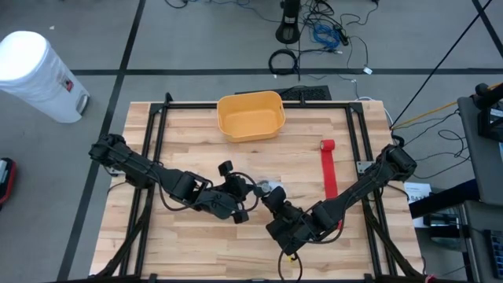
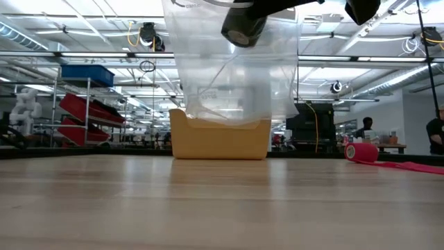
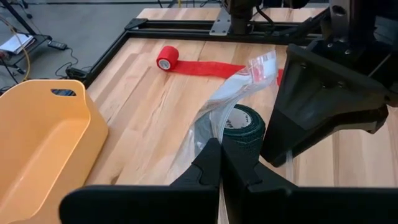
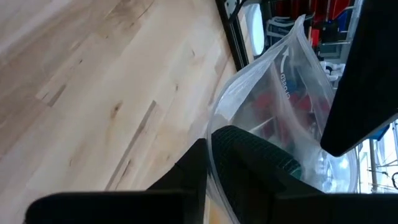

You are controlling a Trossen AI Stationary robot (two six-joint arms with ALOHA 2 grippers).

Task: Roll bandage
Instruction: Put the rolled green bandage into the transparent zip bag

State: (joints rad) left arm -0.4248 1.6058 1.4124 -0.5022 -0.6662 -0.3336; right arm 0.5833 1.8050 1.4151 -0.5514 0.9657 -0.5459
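A red bandage lies on the table at the right, its rolled end toward the far edge and its loose strip flat on the wood. Near the table's middle, my left gripper and my right gripper are both shut on a clear plastic bag. The bag hangs above the table. A dark green bandage roll sits at the bag's top between the grippers; I cannot tell whether it is inside the bag. My left gripper pinches the bag's film between its two fingers, near the bag's upper edge, slanting down from the table's left. The bag hangs below, clear of the table. My right gripper has the bag's film between its fingers, coming from the table's right. The dark green roll lies against that spot and hides one finger.
A yellow bin stands at the far middle of the table. A black frame runs along the table's left, right and far sides. Bare wood lies at the near side, under the hanging bag.
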